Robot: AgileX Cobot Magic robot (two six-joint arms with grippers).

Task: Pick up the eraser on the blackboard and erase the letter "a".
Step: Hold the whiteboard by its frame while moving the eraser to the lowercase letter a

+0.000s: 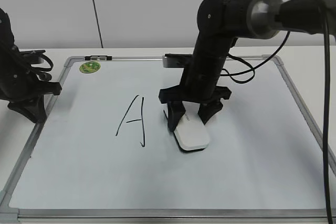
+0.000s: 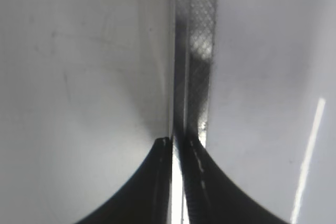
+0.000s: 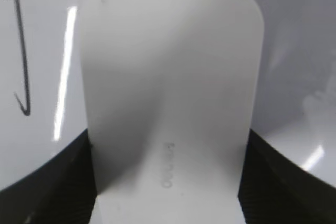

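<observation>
right gripper (image 1: 190, 115) was clamped on the eraser (image 1: 191, 135), one finger against each long side; the right wrist view showed the white block (image 3: 170, 93) filling the gap between the dark fingers, grey lettering toward the gripper end. the eraser lay on the board (image 1: 252, 177), just right of the capital "A" (image 1: 132, 120) and apart from its strokes. whether the dark underside was pressed flat on the surface or slightly raised could not be told.

no small "a" was visible anywhere. judgement: the letter to erase was the capital "A" itself, not yet wiped. the patch right of the "A" was largely hidden by the arm.

left gripper (image 2: 176, 145) was pinched together with nothing between the fingers, parked at the board's left frame edge (image 2: 197, 56), well away from the "A".

notes for doing the wipe well:
- keep the eraser face flat on the board; a tilt would leave streaks.
- use short strokes over the lines of the "A". its right leg (image 3: 20, 51) sat close to the eraser's left edge, so a short leftward move brings the eraser onto it.
- hold a firm squeeze; the smooth plastic sides could slip under downward pressure.
- lift clear afterward to check that the mark is gone.
</observation>
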